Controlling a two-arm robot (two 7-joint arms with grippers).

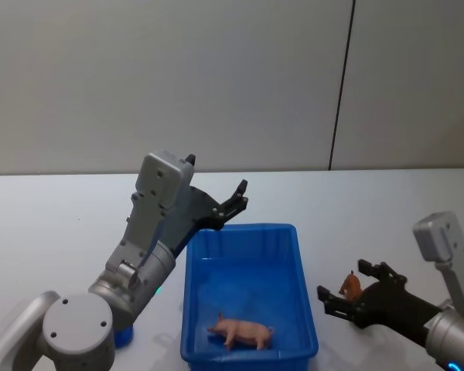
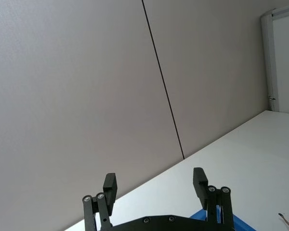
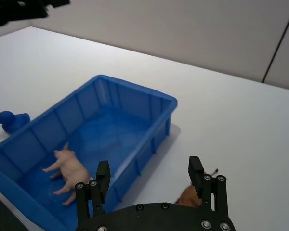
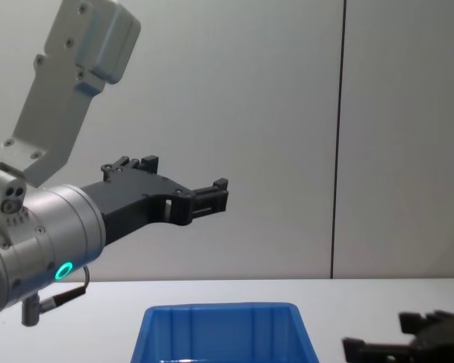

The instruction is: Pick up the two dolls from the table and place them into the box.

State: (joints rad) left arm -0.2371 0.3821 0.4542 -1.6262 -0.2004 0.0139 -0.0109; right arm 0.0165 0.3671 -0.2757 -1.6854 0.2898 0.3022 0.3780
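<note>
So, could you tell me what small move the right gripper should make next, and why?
Probably ease the right gripper down so its open fingers straddle the brown toy animal on the table beside the blue box; the pink pig already lies inside. The left gripper hangs open above the box's far rim.

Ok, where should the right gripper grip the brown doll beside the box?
Across its body, coming in low from the right of the box. The brown doll sits small on the table, seemingly between the fingers of the open right gripper, so closing there should catch it. The left gripper is raised, open.
</note>
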